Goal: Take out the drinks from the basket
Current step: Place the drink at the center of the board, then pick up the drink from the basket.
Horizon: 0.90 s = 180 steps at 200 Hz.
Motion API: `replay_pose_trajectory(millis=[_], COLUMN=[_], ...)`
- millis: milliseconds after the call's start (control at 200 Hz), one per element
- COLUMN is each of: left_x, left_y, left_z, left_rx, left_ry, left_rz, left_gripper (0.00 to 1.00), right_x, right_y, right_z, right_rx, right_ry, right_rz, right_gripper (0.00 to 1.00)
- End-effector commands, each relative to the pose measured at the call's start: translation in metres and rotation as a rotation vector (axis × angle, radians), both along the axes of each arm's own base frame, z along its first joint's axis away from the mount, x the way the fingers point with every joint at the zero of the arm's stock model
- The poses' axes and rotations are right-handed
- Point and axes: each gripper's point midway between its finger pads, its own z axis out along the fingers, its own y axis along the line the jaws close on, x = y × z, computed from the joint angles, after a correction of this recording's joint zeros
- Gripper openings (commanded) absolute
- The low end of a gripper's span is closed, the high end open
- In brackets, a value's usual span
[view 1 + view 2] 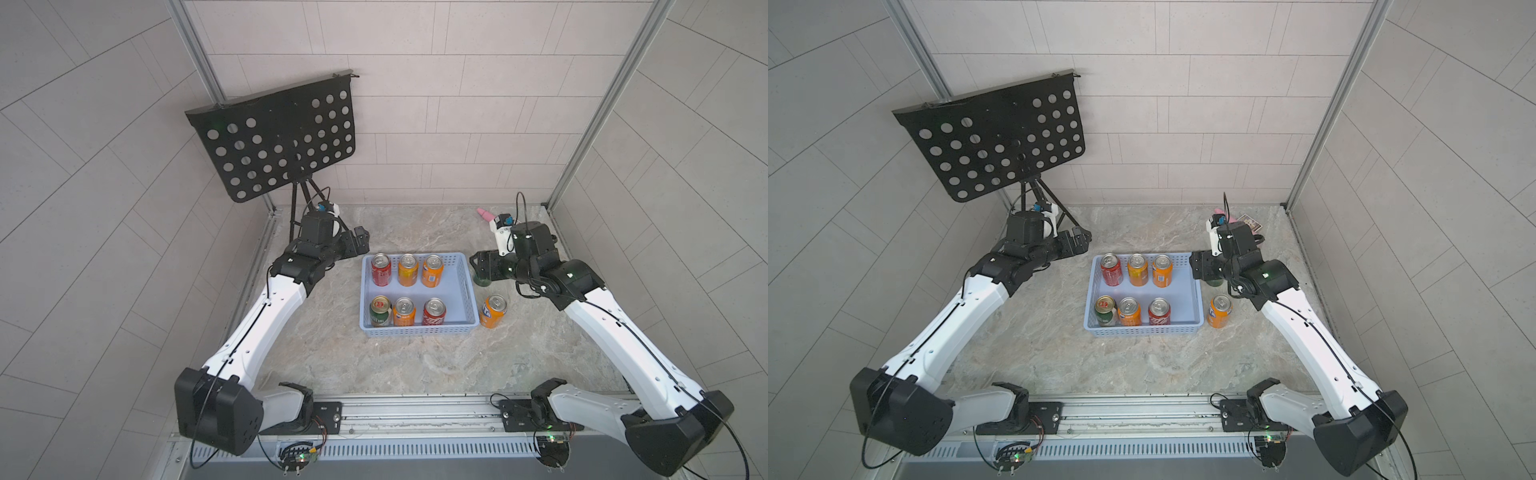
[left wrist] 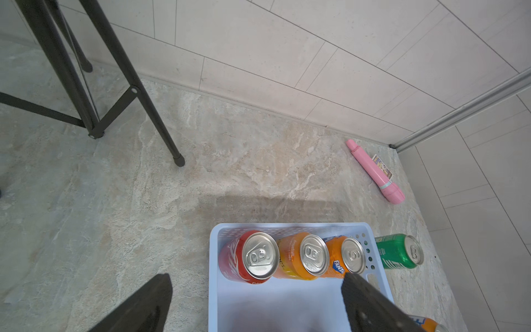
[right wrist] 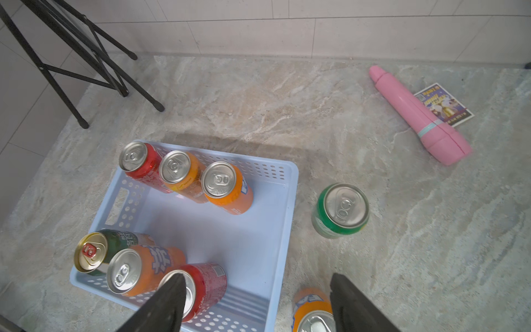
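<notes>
1. Tabletop (image 1: 332, 365), mottled like stone, is used as the drop-off; unloading is judged a quarter done.
2. Basket (image 1: 417, 331), pale-blue plastic with perforated walls, is seen mid-frame; six upright drinks (image 1: 407, 270) are counted inside, in two rows.
3. Right gripper (image 3: 256, 276) is seen with fingers apart and nothing gripped, over the green can (image 3: 340, 209) at the basket's right wall; left gripper (image 2: 257, 277) is spread wide, empty, at the upper-left corner.
4. Green can and orange can (image 1: 493, 311), smooth aluminium cylinders, are stood right of the basket.
5. Next, a reach over the wall is called for, perhaps to the red can (image 1: 434, 312) at lower right, clasped round its body.
</notes>
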Motion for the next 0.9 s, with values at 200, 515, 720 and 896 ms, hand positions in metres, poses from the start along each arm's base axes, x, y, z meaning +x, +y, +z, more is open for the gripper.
replay_pose_trajectory(millis=[200, 515, 720, 896], left_x=[0.012, 0.016, 0.016, 0.007], left_y=[-0.01, -0.036, -0.039, -0.028], left_z=[-0.031, -0.086, -0.084, -0.074], left_rx=[-0.159, -0.334, -0.352, -0.237], left_ry=[0.118, 0.338, 0.362, 0.337], left_rz=[-0.03, -0.057, -0.065, -0.1], left_gripper=[1.0, 1.0, 1.0, 1.0], right_x=[0.027, 0.052, 0.059, 0.064], right_y=[0.031, 0.045, 0.053, 0.066], right_z=[-0.008, -0.035, -0.053, -0.071], right_rx=[-0.056, -0.101, -0.122, -0.154], right_ry=[0.019, 0.058, 0.117, 0.156], right_rz=[0.037, -0.009, 0.004, 0.029], right_gripper=[0.8, 0.79, 0.79, 0.79])
